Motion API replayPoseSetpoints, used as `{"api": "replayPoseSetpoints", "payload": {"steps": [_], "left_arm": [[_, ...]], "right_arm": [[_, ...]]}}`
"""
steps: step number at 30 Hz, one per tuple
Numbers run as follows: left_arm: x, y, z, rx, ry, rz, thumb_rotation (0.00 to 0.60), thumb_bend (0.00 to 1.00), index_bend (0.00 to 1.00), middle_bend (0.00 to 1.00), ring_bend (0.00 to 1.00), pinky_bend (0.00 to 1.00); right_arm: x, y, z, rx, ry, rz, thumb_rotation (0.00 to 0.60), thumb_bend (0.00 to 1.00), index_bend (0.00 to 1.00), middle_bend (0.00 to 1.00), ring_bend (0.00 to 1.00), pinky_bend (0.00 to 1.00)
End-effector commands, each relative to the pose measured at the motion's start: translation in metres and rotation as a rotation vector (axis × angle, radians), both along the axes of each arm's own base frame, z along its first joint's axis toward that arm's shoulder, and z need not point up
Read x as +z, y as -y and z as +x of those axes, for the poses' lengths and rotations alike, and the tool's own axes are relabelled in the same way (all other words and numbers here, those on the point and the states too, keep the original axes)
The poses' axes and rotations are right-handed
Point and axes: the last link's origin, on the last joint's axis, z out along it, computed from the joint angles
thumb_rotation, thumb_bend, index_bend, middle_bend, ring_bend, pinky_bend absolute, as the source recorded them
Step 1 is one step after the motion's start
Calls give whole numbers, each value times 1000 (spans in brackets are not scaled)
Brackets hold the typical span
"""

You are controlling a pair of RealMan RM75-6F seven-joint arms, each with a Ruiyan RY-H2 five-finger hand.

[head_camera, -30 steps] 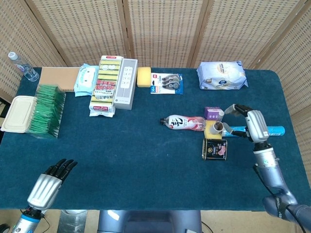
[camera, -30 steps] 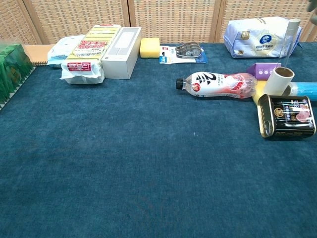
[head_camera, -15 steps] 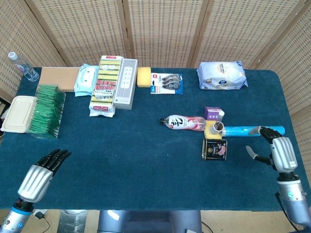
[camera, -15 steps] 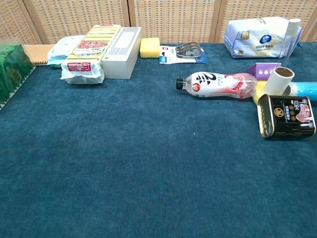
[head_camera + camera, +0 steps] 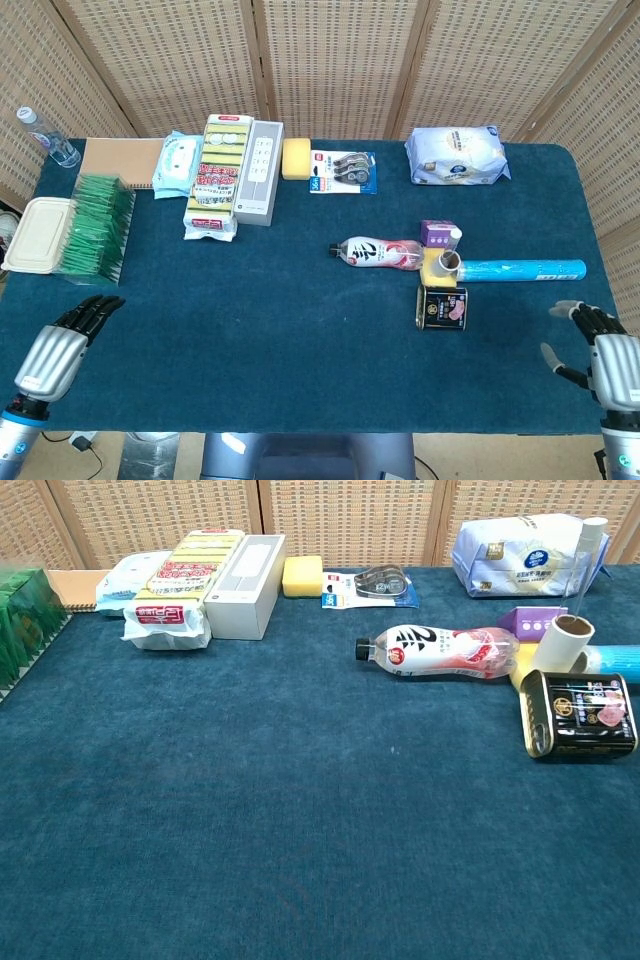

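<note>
The left robot hand [image 5: 58, 345] hangs at the near left edge of the table [image 5: 260, 320], fingers straight and together, holding nothing. The can [image 5: 442, 307] lies just beside the blue tube [image 5: 510, 269]. The right robot hand [image 5: 607, 352] sits empty at the near right corner, fingers spread. Any reach for the tube should come from the right, clear of the can.
</note>
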Motion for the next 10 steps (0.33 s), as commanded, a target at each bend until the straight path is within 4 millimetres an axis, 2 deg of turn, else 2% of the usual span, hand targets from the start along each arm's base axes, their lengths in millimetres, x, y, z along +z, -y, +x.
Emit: {"api": "replayPoseSetpoints", "payload": {"steps": [1, 8, 10], "left_arm": [[9, 4, -5, 49, -13, -2, 600, 206, 102, 178, 149, 332], [16, 16, 3, -12, 28, 40, 600, 206, 103, 178, 148, 332], [14, 21, 5, -31, 22, 26, 600, 206, 103, 178, 148, 332]], "right_arm": [[8, -28, 5, 20, -23, -5, 600, 320, 336, 284, 284, 309], [25, -53, 7, 40, -80, -58, 600, 319, 336, 270, 251, 277], [30, -57, 2, 23, -81, -50, 600, 319, 336, 270, 248, 273]]}}
